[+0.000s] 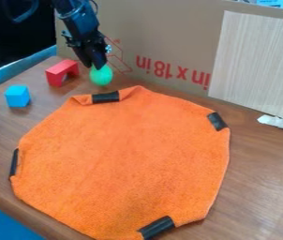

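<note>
gripper [96, 66] angled down, tip right at green ball [102, 76], covering a bit of its upper part. can't tell if gripper is open or closed, or if ball is gripped or just touched. ball sits just under the tip, by the foot of the cardboard [163, 35], which stands upright behind, probably as a backstop. red block [63, 72] just beside the tip, view's left, arch-shaped, cutout facing down. blue cube [18, 96] farther out past red block, also on table [263, 164]. orange cloth [125, 154] spread flat in front of the tip, near edge close to ball; black strips [156, 228] at four spots on its rim, likely there to pin it down; rim looks folded by the one nearest the tip. pale board [256, 61] leans on cardboard, well apart from the tip.
</note>
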Robot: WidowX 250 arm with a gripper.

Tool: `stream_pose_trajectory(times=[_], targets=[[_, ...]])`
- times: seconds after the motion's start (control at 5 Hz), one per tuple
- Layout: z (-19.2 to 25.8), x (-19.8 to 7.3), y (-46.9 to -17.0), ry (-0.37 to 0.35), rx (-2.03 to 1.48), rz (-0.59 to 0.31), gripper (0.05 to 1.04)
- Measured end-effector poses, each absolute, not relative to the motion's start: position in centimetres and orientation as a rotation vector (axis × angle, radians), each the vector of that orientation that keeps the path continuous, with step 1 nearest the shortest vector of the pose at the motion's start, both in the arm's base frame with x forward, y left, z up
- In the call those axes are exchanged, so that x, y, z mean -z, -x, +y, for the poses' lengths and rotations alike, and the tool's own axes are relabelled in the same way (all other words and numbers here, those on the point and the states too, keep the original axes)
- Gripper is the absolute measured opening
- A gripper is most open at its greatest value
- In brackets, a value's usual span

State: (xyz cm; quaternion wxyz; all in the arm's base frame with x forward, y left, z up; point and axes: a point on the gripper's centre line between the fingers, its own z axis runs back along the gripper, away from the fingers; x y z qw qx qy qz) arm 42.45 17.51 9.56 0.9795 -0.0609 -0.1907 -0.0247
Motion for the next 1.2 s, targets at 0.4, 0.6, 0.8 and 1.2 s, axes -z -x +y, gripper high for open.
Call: stream_pose_trajectory(times=[0.4,0.6,0.8,1.2], targets=[[17.20,-8.15,-42.10,0.150,0.050,-0.338,0.696],[16.94,-8.28,-42.09,0.168,0.062,-0.342,0.953],[16.78,-8.25,-42.11,0.179,0.067,-0.344,1.001],[16.46,-8.78,-41.83,0.194,0.080,-0.343,0.999]])
